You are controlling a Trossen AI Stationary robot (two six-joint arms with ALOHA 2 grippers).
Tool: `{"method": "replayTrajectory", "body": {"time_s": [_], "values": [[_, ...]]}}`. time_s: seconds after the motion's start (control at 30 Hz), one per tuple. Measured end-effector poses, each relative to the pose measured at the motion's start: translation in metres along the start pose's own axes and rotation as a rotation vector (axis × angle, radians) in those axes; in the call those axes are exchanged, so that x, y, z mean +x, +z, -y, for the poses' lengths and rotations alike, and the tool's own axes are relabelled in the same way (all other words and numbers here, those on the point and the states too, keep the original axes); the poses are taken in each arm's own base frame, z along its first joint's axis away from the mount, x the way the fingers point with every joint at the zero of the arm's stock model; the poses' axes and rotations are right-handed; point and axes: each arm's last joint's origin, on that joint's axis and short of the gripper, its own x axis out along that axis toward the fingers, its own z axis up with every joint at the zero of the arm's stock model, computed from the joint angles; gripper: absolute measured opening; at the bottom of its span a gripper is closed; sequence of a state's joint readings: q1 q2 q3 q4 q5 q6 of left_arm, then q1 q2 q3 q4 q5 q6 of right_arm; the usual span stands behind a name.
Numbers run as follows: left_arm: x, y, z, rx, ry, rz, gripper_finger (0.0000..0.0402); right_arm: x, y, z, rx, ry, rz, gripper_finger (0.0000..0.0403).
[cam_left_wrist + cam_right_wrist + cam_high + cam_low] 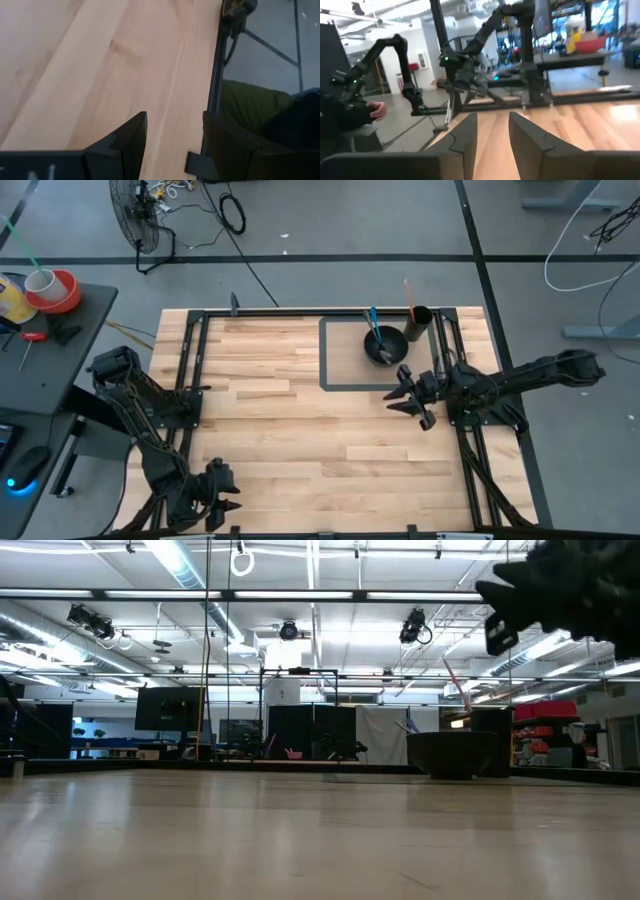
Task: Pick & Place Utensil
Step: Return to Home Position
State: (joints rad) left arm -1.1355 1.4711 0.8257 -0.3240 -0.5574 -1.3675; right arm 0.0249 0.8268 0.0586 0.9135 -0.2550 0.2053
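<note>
From above, the blue fork (372,322) and black spoon (383,355) sit in the black bowl (403,338). The right gripper (398,398) is near the bowl, the left gripper (228,498) far from it. Low down, the orange straw (455,682) stands beside the bowl. In the wrist views, both grippers are spread apart and empty. I think the fork and spoon are light and stiff, so pinch the handles.
</note>
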Motion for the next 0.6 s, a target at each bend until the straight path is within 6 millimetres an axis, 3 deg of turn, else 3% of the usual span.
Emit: {"method": "replayTrajectory", "body": {"time_s": [0.23, 0.43, 0.6], "values": [[0.0, -0.001, 0.001, -0.014, -0.017, -0.037, 0.0197, -0.015, 0.002, 0.001, -0.043, 0.091, 0.028, 0.0114], [0.0, 0.001, 0.005, -0.048, -0.047, 0.002, 0.0197, -0.019, -0.002, 0.007, -0.088, 0.047, -0.031, 0.0114], [0.0, 0.006, 0.003, 0.161, 0.018, 0.184, 0.0197, -0.02, -0.011, 0.01, -0.084, -0.033, -0.108, 0.0114]]}}
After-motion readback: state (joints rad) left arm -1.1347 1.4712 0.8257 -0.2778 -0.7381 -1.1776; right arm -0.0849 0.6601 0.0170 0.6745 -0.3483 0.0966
